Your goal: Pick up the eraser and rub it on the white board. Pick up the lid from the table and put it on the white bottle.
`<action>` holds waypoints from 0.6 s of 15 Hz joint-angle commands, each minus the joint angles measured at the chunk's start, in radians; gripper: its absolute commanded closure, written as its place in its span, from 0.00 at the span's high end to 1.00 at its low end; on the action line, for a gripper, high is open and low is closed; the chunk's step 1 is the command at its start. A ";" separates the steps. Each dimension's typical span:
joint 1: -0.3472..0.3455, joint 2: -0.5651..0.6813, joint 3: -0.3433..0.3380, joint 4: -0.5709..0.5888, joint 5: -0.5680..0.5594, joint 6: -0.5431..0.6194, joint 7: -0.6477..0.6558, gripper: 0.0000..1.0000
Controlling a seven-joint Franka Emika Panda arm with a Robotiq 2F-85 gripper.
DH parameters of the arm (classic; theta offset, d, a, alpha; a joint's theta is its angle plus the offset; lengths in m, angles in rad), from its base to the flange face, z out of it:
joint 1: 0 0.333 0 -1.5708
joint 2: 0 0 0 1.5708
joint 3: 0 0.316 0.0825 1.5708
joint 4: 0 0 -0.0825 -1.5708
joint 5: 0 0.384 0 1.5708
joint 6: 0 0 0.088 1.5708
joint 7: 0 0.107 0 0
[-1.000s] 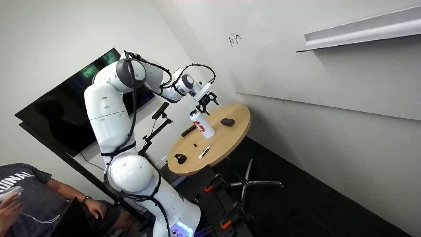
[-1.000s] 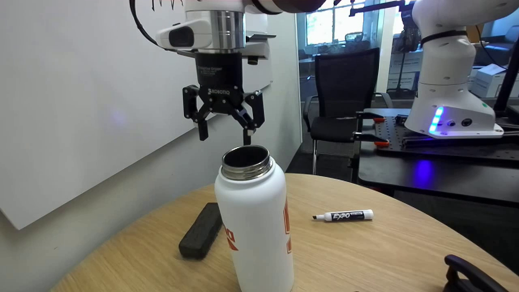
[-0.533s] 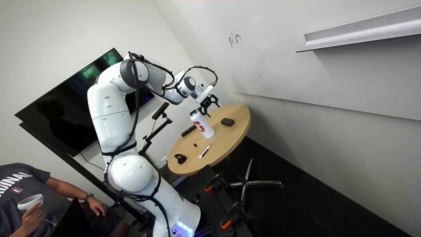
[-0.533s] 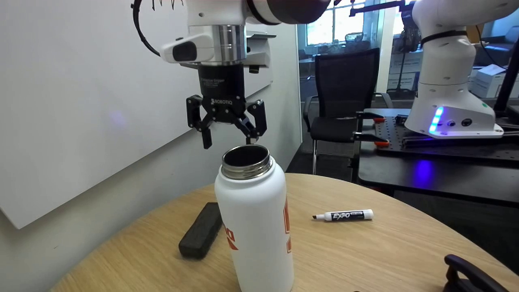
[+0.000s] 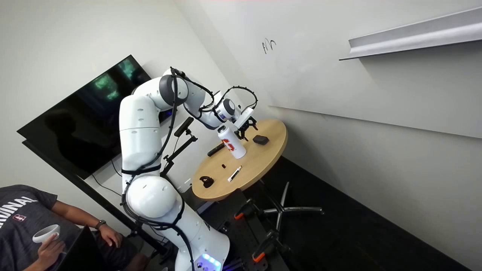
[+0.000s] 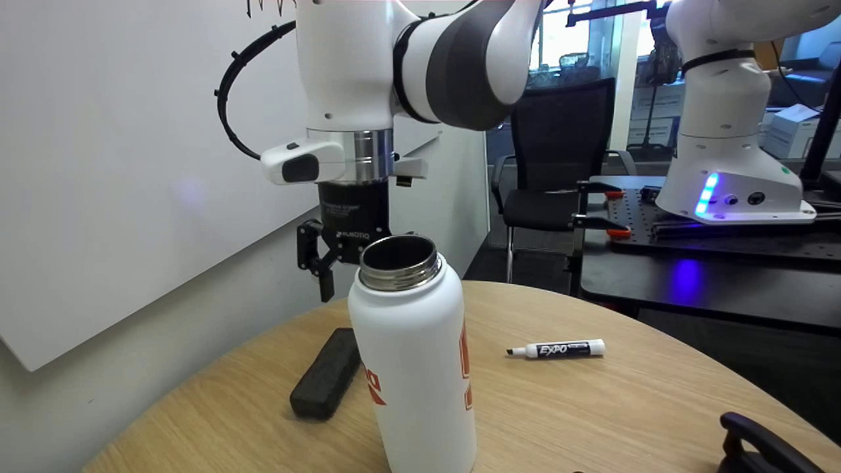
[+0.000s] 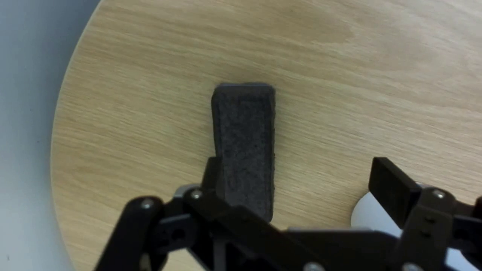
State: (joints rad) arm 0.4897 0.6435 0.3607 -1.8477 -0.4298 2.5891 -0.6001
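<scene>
Along the wall (image 5: 369, 162), a small black scribble (image 5: 269, 45) is being borne by one large whiteboard (image 5: 320, 82). One Franka arm (image 5: 140, 146), white, is being held out over one round wooden table (image 6: 571, 420). One white bottle (image 6: 420, 368), red-marked and uncapped, is being supported upright on the table. One Robotiq gripper (image 7: 297, 169) is being held pointing down above the table, jaws spread wide, nothing being grasped; whether the bottle is being touched cannot be told. One dark whiteboard eraser (image 7: 246, 139) is being supported flat on the table, to the bottle's whiteboard side; in the wrist view, one long edge is being overlapped by a finger (image 7: 212, 169), the bottle by its partner. Step judged as being in hand: the approach to this eraser. For the next move, a shift clear of the bottle is seemingly being called for, the eraser's narrow width being centred between the jaws before lowering. One black loop-handled bottle lid (image 5: 208, 183), for a later step, is being supported near the table's edge, well apart from the bottle. One uncapped Expo marker (image 6: 558, 349) is being supported there too; one tiny black cap (image 5: 223, 166), presumably its own, is being seen nearby.
</scene>
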 commanded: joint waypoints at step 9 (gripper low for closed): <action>0.032 0.184 -0.032 0.214 -0.009 -0.021 -0.001 1.00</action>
State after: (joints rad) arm 0.5033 0.7911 0.3353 -1.6975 -0.4326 2.6022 -0.6010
